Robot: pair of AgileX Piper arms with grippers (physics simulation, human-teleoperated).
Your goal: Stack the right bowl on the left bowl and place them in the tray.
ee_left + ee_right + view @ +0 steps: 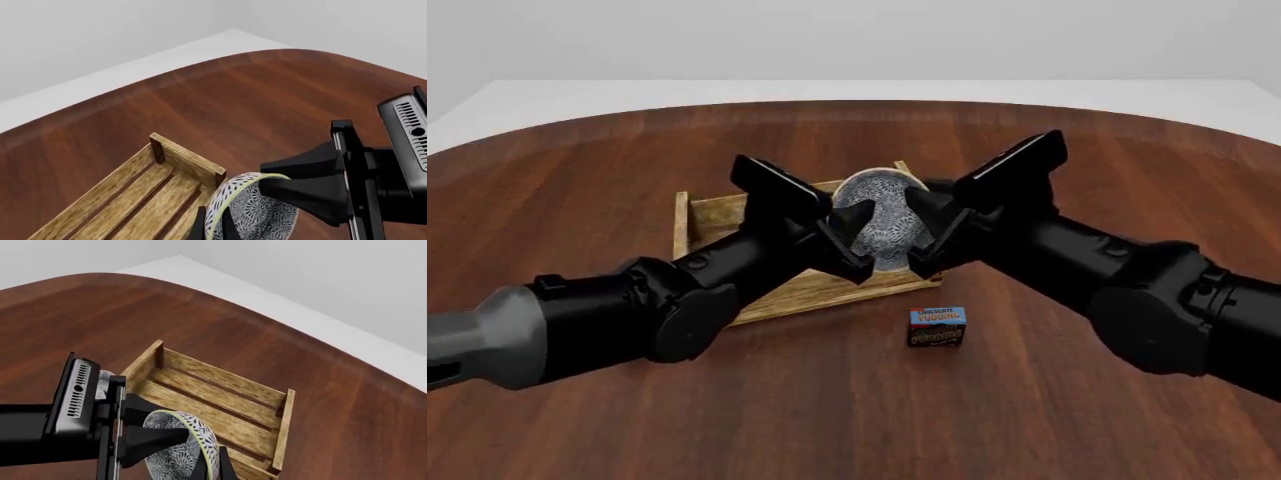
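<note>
Bowls point(881, 225): one patterned grey-white shape with a yellow-green rim shows, held on edge above the right end of the tray; part of another shows behind the left pincer, beside the tray.
Left pincer point(857, 240): its fingers grip the bowl's left rim; in the left wrist view the rim point(230, 200) runs between the fingertips.
Right pincer point(924, 238): clamped on the bowl's right rim, facing the left pincer across the bowl.
Tray point(714, 215): light-brown slat crate with low walls and corner posts; its slatted floor lies bare on the left side, and the arms hide part of the near wall.
Pudding box point(937, 327): blue and brown, upright on the table just in front of the tray's right corner, apart from it.
Table point(827, 420): dark red-brown wood with a curved far edge; broad bare surface on every side of the tray.
</note>
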